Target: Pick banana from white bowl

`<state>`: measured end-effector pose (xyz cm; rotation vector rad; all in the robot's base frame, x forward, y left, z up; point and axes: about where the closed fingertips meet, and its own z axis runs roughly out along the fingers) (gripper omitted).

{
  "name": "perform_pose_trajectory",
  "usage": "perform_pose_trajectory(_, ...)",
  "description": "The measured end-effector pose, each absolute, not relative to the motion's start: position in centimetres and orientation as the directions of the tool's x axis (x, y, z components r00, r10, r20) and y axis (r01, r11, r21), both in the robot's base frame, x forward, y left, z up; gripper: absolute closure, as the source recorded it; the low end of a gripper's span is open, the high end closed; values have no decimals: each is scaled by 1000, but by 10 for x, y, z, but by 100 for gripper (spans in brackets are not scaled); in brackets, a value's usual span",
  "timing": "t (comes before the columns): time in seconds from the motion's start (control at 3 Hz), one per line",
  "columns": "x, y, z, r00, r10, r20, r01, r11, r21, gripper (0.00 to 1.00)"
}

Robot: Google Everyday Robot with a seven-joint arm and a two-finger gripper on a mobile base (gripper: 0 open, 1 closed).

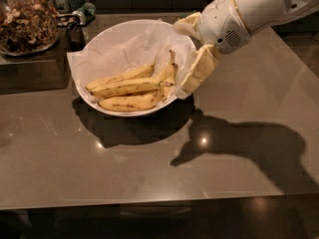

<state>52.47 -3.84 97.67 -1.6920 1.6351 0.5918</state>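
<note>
The white bowl point(106, 30) stands on the brown counter at the back left and is lined with crinkled white paper. Four speckled yellow bananas lie in its front half. The long middle banana point(128, 87) has a dark streak along its edge. My gripper point(180, 59) hangs at the bowl's right rim, fingers spread open and empty. One finger point(198, 69) reaches down beside the bananas' stems without touching them. The other finger point(185, 24) is over the far right rim.
A glass jar of nuts point(25, 19) stands on a raised dark ledge at the back left, with small dark items point(75, 19) beside it. The brown counter point(149, 173) stretches to its front edge below. My arm's shadow point(239, 143) falls on the right part.
</note>
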Motion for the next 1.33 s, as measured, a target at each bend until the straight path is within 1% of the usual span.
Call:
perform_pose_trajectory(0.33,527,-35,970,85,-657,-749,-985,55,-161,0)
perform_pose_trajectory(0.67,542,-19,954,85,-635,-768,-990,37,-140,0)
perform_pose_trajectory(1.33,543,-19,953,83,-634,-769,-990,36,-137,37)
